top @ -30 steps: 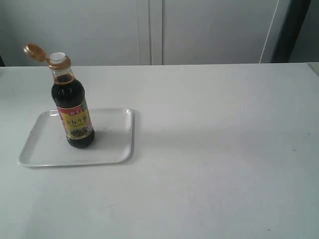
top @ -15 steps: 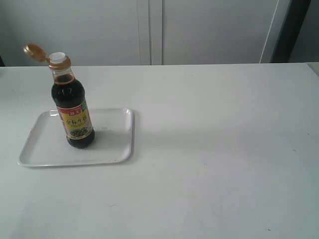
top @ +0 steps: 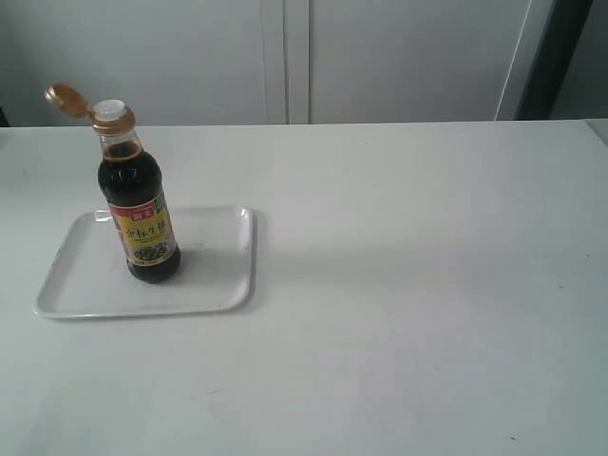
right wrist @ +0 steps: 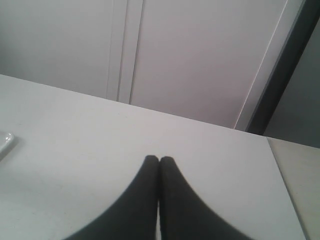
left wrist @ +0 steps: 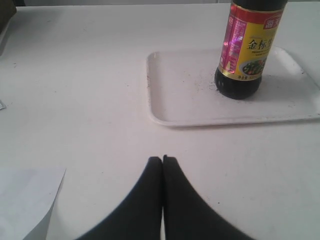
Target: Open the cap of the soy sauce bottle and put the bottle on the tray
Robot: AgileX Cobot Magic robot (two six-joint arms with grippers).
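The soy sauce bottle (top: 140, 214) stands upright on the tray (top: 214, 275), near the tray's middle, with its base flat on the white plastic. The cap (top: 65, 97) is flipped open and hangs back on its hinge, leaving the white spout bare, so both parts of the task look done.

The left end effector (left wrist: 162, 159) has its fingers pressed together on nothing. It sits over the desk (top: 408, 285), off the tray's long edge and apart from it. The right end effector (right wrist: 159, 159) is likewise closed and empty, well away from the tray.

The bottle looks nearly full, so it is probably heavy for its size. Its wall seems rigid and smooth, and likely slippery where it is bare. The labelled body would be the surest place to take hold, squarely across its width. The narrow neck offers less purchase, and the thin hinged cap should not bear any load. With the spout open, any tilt risks a spill.
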